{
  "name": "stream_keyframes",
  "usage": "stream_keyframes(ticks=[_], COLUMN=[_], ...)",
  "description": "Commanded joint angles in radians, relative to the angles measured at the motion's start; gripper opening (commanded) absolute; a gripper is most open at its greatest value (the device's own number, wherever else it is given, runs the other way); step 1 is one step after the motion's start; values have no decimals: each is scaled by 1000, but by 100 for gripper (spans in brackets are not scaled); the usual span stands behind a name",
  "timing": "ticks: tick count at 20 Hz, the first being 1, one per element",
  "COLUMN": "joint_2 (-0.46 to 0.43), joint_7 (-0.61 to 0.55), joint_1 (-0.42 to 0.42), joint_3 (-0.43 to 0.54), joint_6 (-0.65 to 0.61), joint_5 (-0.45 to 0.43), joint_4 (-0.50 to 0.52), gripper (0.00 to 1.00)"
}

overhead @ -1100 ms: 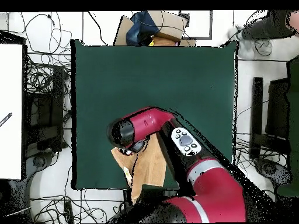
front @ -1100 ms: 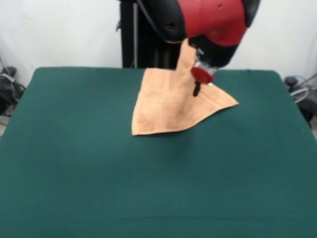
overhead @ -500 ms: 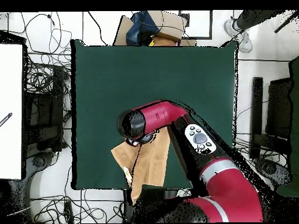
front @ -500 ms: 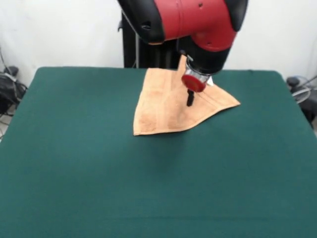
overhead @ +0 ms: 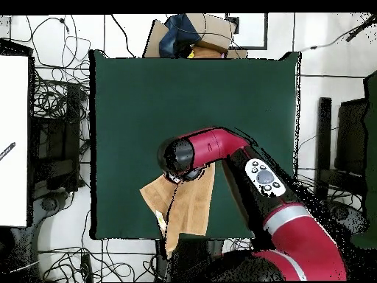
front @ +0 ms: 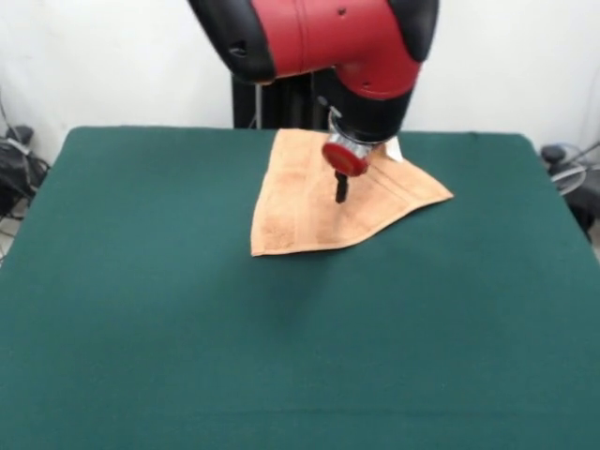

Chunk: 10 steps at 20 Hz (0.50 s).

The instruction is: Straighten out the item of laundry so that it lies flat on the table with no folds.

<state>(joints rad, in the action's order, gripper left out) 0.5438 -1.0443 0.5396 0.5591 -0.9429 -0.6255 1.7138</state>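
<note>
Towel [front: 319,202]: light orange-brown terry, lying on the table [front: 187,309] toward its far side in the front view, a little right of the middle. Not flat; folded over itself into a rough triangular shape, with one pointed corner reaching right, a squared corner toward the near left, and the far part running under the arm to the table's edge. Faint stripe band visible across the right part. Small white tag [front: 392,150] shows at the far right of the cloth, just beside the arm's wrist.

Table: large, rectangular, covered in dark green felt-like cloth, much wider than the towel; the near half carries nothing else.

Arm [front: 319,37]: red and black, coming down from above, its bulky wrist housing over the far part of the towel. In the overhead view the arm [overhead: 221,147] reaches from the lower right across the table, its black end cap above the towel [overhead: 188,206], which lies near the table's bottom edge [overhead: 125,234] and partly over it.

End effector [front: 341,187]: short dark tip below a red disc, pointing down at a slight tilt over the middle of the towel. It is clear above the cloth; whether its fingers are apart or together cannot be told.

Surroundings: cables [overhead: 51,96] on the floor at the left in the overhead view; cardboard box [overhead: 199,33] beyond the table's top edge.
</note>
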Motion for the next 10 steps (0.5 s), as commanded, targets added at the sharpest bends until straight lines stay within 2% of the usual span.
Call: stream_keyframes(ticks=[1,5,10], joint_2=[-15,-22,-36], joint_7=[247,293,295], joint_1=[14,51,70], joint_3=[77,82,79], joint_6=[-46,-53,-35], joint_5=[-66,-80,-98], joint_4=[-20,-31,-46], gripper=[100,100,100])
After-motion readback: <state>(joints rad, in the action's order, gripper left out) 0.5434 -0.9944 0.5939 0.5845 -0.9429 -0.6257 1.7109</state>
